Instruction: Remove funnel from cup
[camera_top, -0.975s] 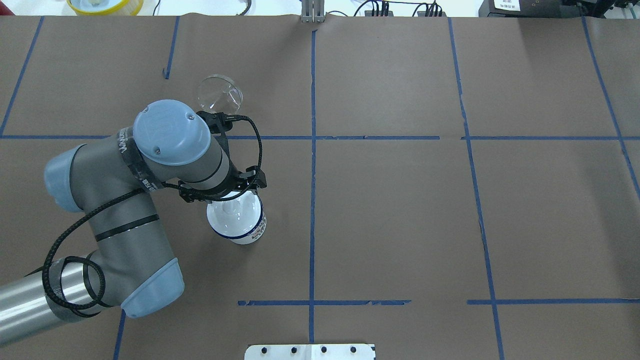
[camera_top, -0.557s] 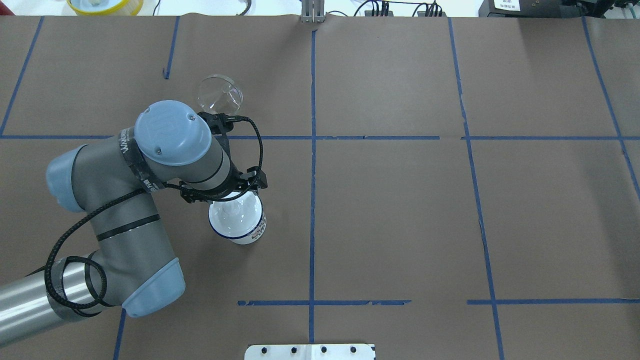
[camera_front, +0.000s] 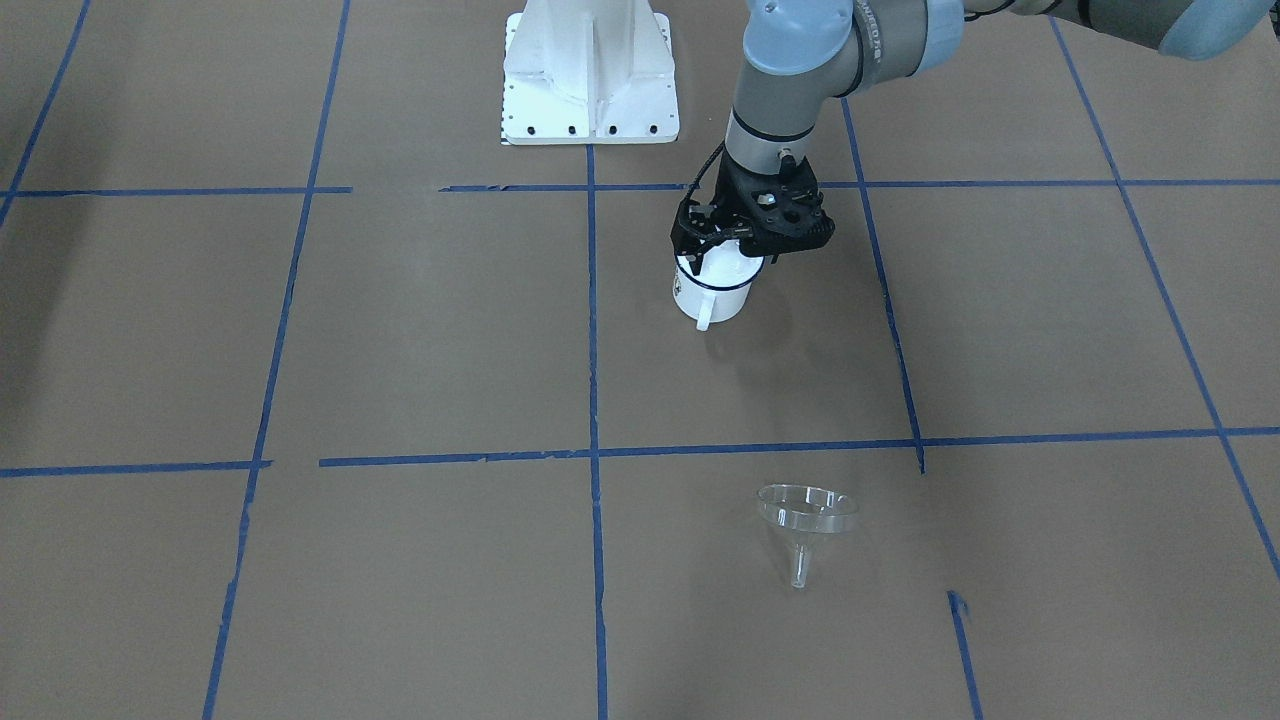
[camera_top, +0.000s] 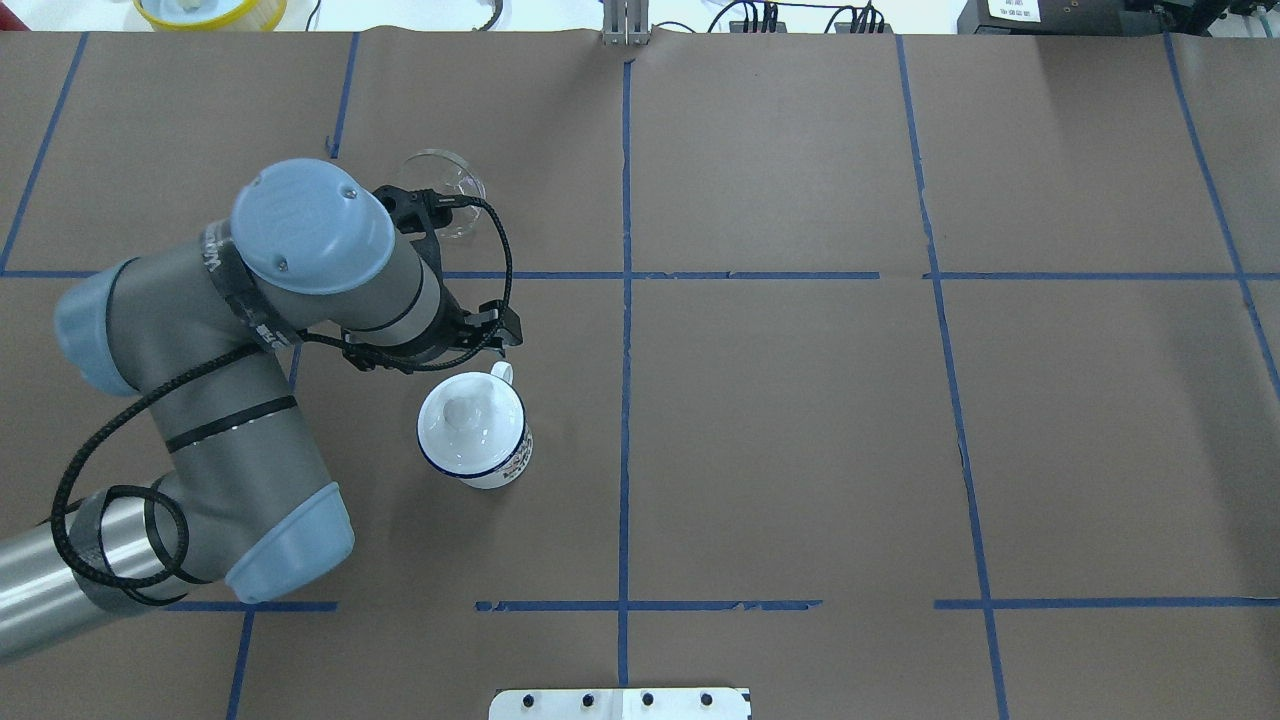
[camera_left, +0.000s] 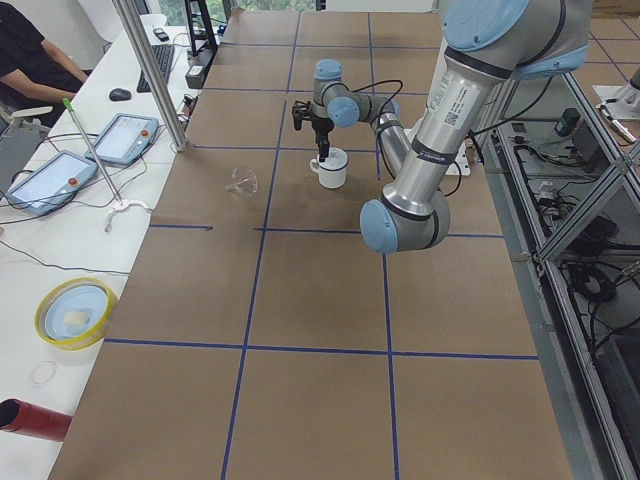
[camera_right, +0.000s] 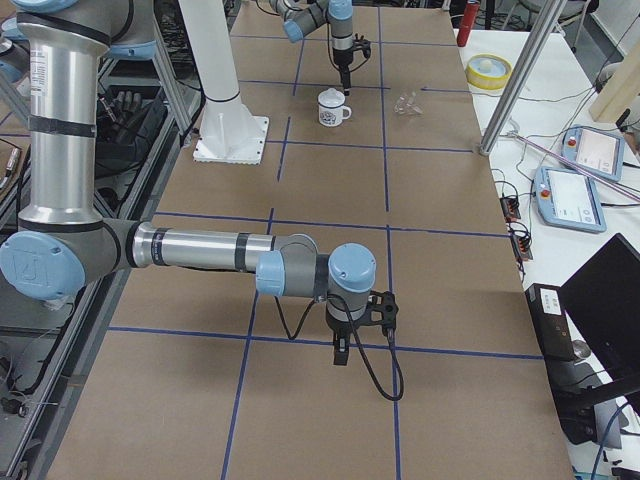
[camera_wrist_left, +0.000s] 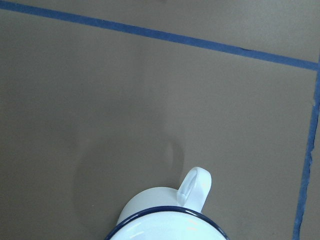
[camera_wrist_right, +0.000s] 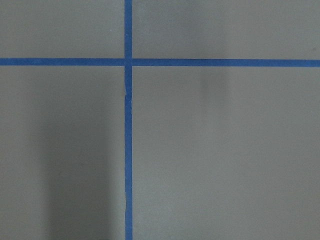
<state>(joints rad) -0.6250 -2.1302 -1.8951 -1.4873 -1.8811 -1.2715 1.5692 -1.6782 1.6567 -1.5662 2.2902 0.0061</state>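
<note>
The cup (camera_top: 472, 432), a white mug with a dark blue rim, stands upright on the brown table, its handle (camera_top: 502, 373) pointing away from the robot. A white lid with a small knob sits on top of it. The clear funnel (camera_front: 805, 520) lies on the table well apart from the cup; in the overhead view the funnel (camera_top: 452, 172) is partly covered by my left wrist. My left gripper (camera_front: 720, 250) hangs just above the cup (camera_front: 715, 292), holding nothing I can see; its fingers are wide open. My right gripper (camera_right: 340, 350) shows only in the exterior right view, far from both.
The white robot base plate (camera_front: 590, 80) sits at the near table edge. A yellow-rimmed dish (camera_left: 75, 312), two tablets (camera_left: 125, 138) and a metal post (camera_left: 150, 70) are on the side bench, where a person (camera_left: 30, 50) sits. Blue tape lines (camera_top: 625, 300) divide the table.
My left arm has pulled up and away from the cup, uncovering its lid and handle and now overlapping the funnel in the overhead view. Cup and funnel have not moved.
</note>
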